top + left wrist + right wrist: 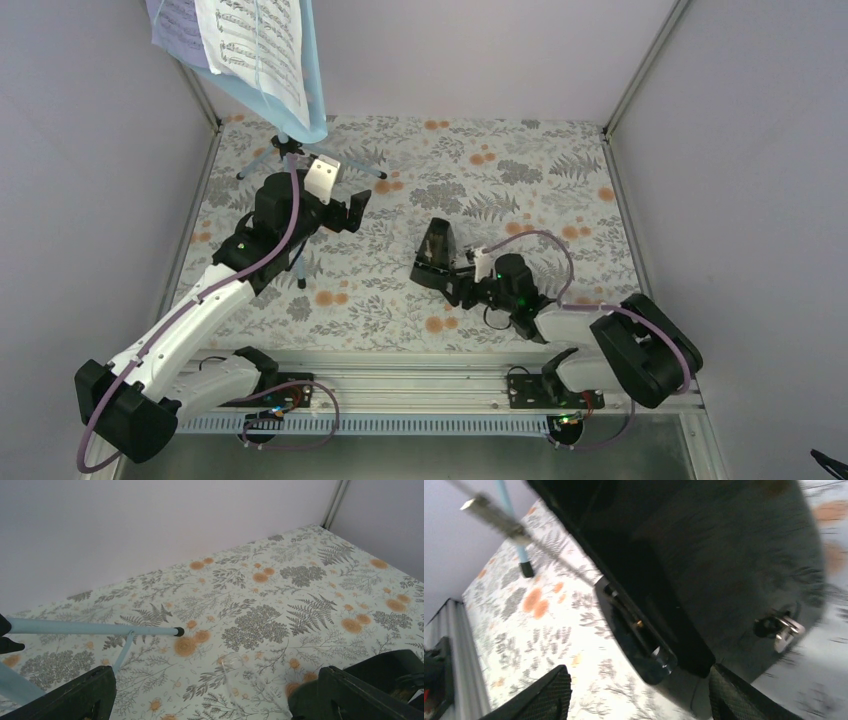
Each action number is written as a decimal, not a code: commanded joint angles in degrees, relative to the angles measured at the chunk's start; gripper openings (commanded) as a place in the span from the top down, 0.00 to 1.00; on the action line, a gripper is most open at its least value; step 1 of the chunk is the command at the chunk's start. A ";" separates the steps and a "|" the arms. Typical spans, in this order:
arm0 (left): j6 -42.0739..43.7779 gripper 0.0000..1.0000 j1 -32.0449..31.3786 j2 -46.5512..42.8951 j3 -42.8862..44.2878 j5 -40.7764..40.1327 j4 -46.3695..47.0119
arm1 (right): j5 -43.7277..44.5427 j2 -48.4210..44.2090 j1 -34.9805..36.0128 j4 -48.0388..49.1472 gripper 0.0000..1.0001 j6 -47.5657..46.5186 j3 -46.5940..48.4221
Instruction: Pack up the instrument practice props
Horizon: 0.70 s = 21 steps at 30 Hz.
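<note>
The light blue music stand [310,100] stands at the back left on thin tripod legs [262,160]. It holds a white sheet-music page [255,45] and a lavender one [178,22]. My left gripper [345,200] is open and empty just in front of the legs. In the left wrist view [210,700] one leg [90,628] with a black tip lies ahead to the left. The black pyramid metronome [436,255] sits mid-table. My right gripper [465,275] is open right beside it. In the right wrist view [639,700] the metronome [704,555] fills the frame, its lower corner between the spread fingers.
The floral tablecloth [540,190] covers the table. Plain walls with metal corner posts [640,70] close in the back and both sides. A metal rail [420,370] carrying both arm bases runs along the near edge.
</note>
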 commanded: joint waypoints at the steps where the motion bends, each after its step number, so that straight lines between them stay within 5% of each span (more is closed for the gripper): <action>1: 0.88 0.00 0.17 0.20 0.42 0.69 0.39 | -2.51 2.16 5.34 6.15 0.35 -0.28 2.41; 6: 0.96 0.00 0.17 0.06 0.45 0.53 0.26 | 2.72 -1.95 6.93 3.84 0.35 0.90 1.48; 8: 0.95 0.00 0.20 -0.26 0.32 0.41 0.35 | 4.42 -6.77 6.66 1.23 0.24 -0.46 0.44; 10: 0.92 0.00 0.17 -0.49 0.21 0.52 0.51 | 3.94 -11.89 5.71 -2.36 0.01 -3.26 0.06; 15: 0.88 0.00 0.14 -0.50 0.29 1.28 0.59 | 0.55 -21.26 1.25 -10.30 0.01 -14.78 2.50; 21: 0.94 0.00 0.17 -0.55 0.26 0.91 0.47 | -2.40 -20.19 0.21 -2.01 0.01 -23.78 4.49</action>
